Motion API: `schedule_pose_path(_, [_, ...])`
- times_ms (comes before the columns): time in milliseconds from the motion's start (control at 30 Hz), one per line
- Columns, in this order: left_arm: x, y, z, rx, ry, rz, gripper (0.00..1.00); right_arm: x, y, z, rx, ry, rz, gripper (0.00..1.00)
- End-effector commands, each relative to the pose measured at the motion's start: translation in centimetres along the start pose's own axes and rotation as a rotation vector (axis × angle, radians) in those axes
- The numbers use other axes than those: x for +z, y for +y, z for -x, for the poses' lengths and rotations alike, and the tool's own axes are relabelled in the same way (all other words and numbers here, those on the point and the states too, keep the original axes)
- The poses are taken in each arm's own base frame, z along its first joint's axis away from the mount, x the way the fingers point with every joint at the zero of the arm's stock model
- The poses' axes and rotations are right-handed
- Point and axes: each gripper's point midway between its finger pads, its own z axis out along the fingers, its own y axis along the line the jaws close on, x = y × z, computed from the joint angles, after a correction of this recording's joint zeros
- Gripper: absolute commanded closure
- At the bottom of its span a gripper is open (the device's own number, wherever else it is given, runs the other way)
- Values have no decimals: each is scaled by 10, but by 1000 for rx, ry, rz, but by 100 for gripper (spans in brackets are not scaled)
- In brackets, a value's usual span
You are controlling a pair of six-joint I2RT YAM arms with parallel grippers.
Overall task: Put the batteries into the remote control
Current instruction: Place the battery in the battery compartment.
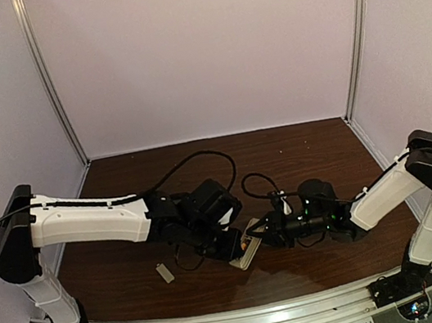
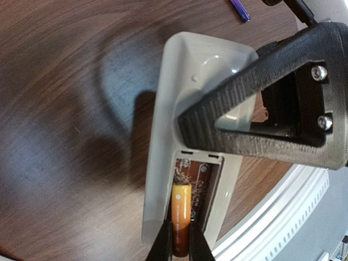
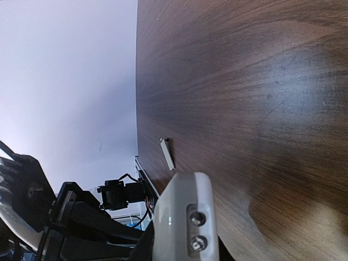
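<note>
Table (image 1: 298,156): dark brown, fine wood grain, pale glare patches.
Remote control (image 2: 179,81): beige-grey back; open bay shows a brown board with coppery traces.
Battery (image 2: 181,217): orange-copper, faint dark print.
Left gripper (image 2: 180,251): black.
Right gripper (image 1: 266,234): black, finely ribbed, silver screws.
Cover piece (image 1: 165,273), near left: light grey.
Arms (image 1: 85,221): white shells, black joints.
Walls (image 1: 197,48): pale lilac-white.

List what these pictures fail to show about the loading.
- Top view: the remote control is mostly hidden under both hands.
- Right wrist view: the fingertips of the right hand run off the bottom edge.
- A second battery: cut off by the top edge of the left wrist view.
</note>
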Motion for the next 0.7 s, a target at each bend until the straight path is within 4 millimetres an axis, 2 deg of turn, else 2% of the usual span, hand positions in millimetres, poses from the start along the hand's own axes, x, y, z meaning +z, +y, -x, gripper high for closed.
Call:
schedule_pose_path(0, [11, 14, -4, -34, 32, 64, 99, 4, 21, -1, -16, -10, 67, 100])
schedule_pose_path(333, [13, 19, 0, -55, 19, 77, 93, 6, 21, -4, -8, -1, 69, 100])
schedule_pose_path(667, [6, 18, 2, -34, 6, 65, 77, 6, 15, -5, -2, 6, 51, 100])
